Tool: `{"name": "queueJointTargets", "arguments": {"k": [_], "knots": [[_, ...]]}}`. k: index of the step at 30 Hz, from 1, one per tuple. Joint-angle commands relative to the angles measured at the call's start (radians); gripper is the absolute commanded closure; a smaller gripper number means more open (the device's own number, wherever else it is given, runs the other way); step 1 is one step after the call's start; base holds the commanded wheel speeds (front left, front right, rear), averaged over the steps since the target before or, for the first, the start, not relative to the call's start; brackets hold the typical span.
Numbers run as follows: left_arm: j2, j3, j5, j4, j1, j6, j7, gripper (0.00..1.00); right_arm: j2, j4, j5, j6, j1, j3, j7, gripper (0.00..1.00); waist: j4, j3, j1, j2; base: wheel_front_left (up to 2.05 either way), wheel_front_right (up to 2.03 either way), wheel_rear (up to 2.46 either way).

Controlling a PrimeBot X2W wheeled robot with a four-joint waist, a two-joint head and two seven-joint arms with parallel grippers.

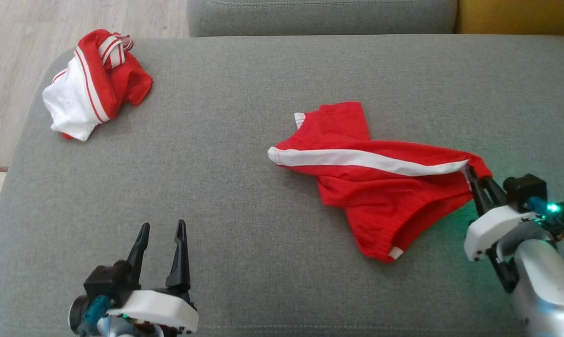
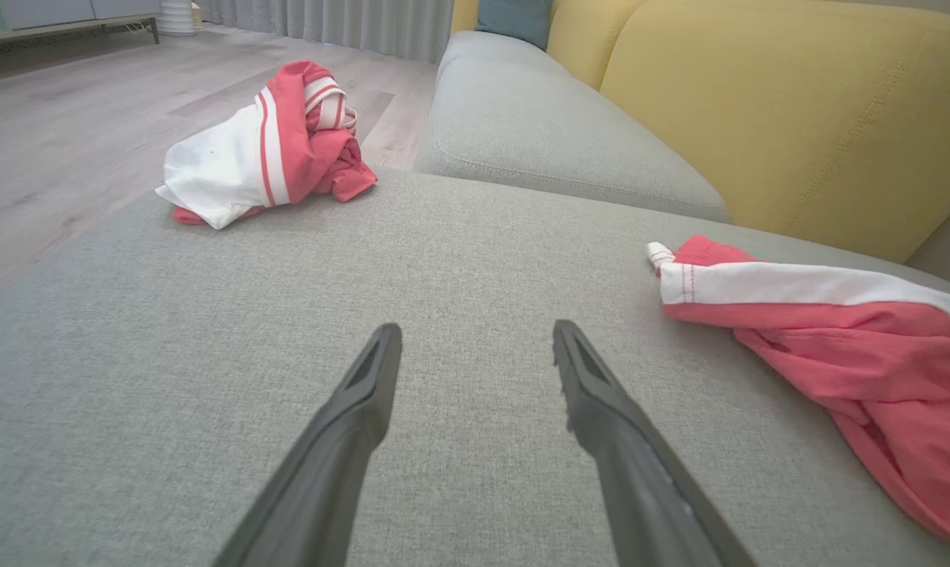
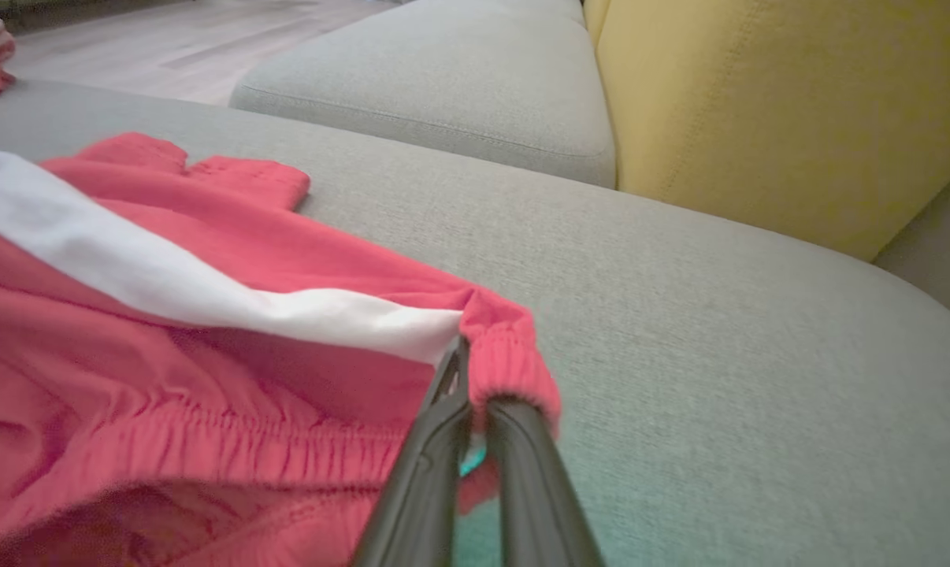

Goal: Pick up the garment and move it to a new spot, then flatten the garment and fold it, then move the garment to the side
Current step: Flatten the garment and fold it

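Grey cushion (image 1: 216,210): right tool (image 1: 471,171) pinching red shorts (image 1: 380,201); jersey (image 1: 95,84) crumpled apart.

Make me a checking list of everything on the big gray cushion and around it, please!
surface: gray cushion, flat, no stains seen.
clutter: jersey, crumpled at the far left corner, untouched.
job's things: shorts, lying mid-right, waistband corner pinched by the right gripper.
grippers: left gripper open over bare cushion, holding nothing; right gripper shut on the shorts.
cables: blue connector at the right gripper's base; no loose cable seen.
surroundings: wood floor to the left; gray sofa seat and yellow backrest behind.
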State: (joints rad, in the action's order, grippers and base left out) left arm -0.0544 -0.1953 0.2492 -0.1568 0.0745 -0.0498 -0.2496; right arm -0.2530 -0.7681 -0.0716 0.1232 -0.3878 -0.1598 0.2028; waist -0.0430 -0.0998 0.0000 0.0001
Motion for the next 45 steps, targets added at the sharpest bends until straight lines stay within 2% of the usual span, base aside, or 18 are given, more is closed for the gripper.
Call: {"name": "queueJointTargets", "arguments": {"k": [1, 6, 7, 8, 9, 10, 19, 26, 33, 40, 45], "knots": [[0.004, 0.023, -0.004, 0.029, -0.040, 0.000, -0.012, 0.00, -0.024, 0.009, 0.017, 0.008, -0.052, -0.006, 0.016, 1.00, 0.002, 0.001, 0.0000, -0.0001, 0.00, 0.00, 0.00], [0.004, 0.021, -0.003, 0.027, -0.037, -0.002, -0.012, 0.00, -0.023, -0.052, 0.050, 0.008, -0.102, 0.006, 0.032, 1.00, 0.015, 0.004, 0.0000, -0.0001, 0.00, 0.00, 0.00], [0.004, 0.019, -0.003, 0.027, -0.037, -0.001, -0.012, 0.00, -0.021, -0.064, 0.055, 0.008, -0.110, 0.004, 0.036, 0.80, 0.018, 0.004, 0.0000, -0.0001, 0.00, 0.00, 0.00], [0.004, 0.017, -0.002, 0.026, -0.037, -0.001, -0.012, 0.00, -0.019, -0.076, 0.059, 0.008, -0.116, 0.002, 0.039, 0.46, 0.021, 0.005, 0.0000, -0.0001, 0.00, 0.00, 0.00], [0.004, 0.015, -0.001, 0.025, -0.037, -0.001, -0.012, 0.00, -0.016, -0.088, 0.063, 0.008, -0.121, -0.001, 0.042, 0.05, 0.023, 0.006, 0.0000, -0.0001, 0.00, 0.00, 0.00], [0.004, 0.012, 0.000, 0.024, -0.037, -0.001, -0.012, 0.00, -0.012, -0.099, 0.065, 0.008, -0.124, -0.003, 0.045, 0.00, 0.026, 0.008, 0.0000, -0.0001, 0.00, 0.00, 0.00], [0.004, 0.008, 0.006, 0.021, -0.026, -0.009, -0.012, 0.00, 0.021, -0.098, 0.033, 0.008, -0.080, 0.010, 0.058, 0.00, 0.051, 0.022, 0.0000, -0.0001, 0.00, 0.00, 0.00], [0.004, 0.014, 0.006, 0.025, -0.021, -0.012, -0.012, 0.00, 0.047, 0.057, 0.029, 0.008, 0.006, 0.076, 0.059, 0.00, 0.070, 0.032, 0.0000, -0.0001, 0.00, 0.00, 0.00], [0.004, 0.030, 0.011, 0.035, -0.021, -0.017, -0.012, 0.00, 0.112, 0.233, 0.057, 0.008, 0.077, 0.119, 0.059, 0.00, 0.082, 0.050, 0.0000, -0.0001, 0.00, 0.00, 0.00], [0.004, 0.037, 0.014, 0.035, -0.013, -0.020, -0.012, 0.00, 0.176, 0.345, 0.066, 0.008, 0.145, 0.133, 0.059, 0.00, 0.081, 0.083, 0.0000, -0.0001, 0.00, 0.00, 0.00], [0.004, 0.039, 0.014, 0.037, -0.005, -0.022, -0.012, 0.00, 0.195, 0.393, 0.066, 0.008, 0.187, 0.142, 0.059, 0.00, 0.081, 0.095, 0.0000, -0.0001, 0.00, 0.00, 0.00]]}}
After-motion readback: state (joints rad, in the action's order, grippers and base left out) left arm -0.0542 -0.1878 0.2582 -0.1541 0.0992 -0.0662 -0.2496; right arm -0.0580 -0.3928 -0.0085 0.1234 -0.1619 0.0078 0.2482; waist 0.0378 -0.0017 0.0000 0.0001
